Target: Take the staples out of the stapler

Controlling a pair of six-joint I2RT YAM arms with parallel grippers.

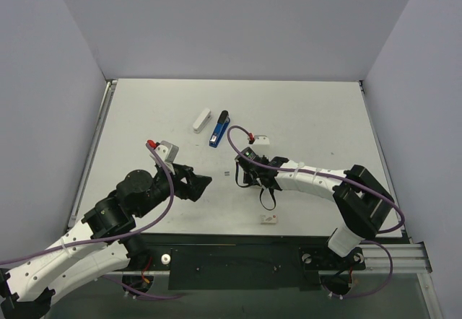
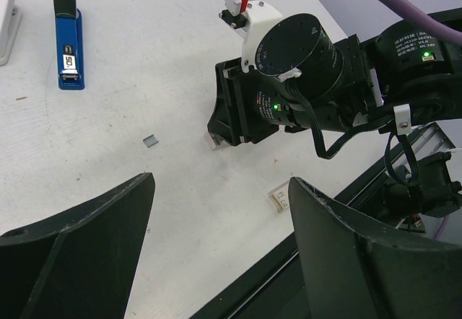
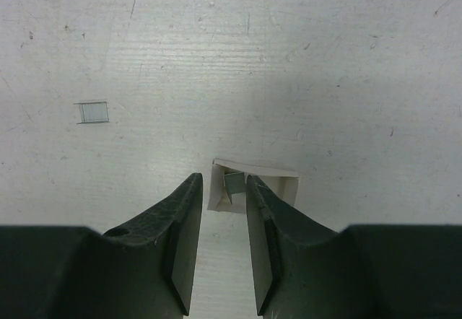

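Top view: a blue stapler (image 1: 219,129) and a white stapler (image 1: 203,120) are seen lying side by side mid-table. Which one counts as the task's cannot be told. A loose staple bit (image 1: 227,172) is seen between the left gripper (image 1: 201,184) and the right gripper (image 1: 242,176).

Left wrist view: the left fingers (image 2: 86,254) are spread wide and nothing is held. A small white tray (image 2: 214,140) is seen under the right gripper's tips, apart from the bit.

Right wrist view: the jaws are set close, with a narrow gap. A staple piece (image 3: 234,186) is propped tilted in the tray at the tips (whether it is nipped cannot be told). The bit is shown as a short, pale grey, finely ribbed strip. It is judged featherlight, stiff, slippery and easily snapped, so it is best taken gently across its flat sides.
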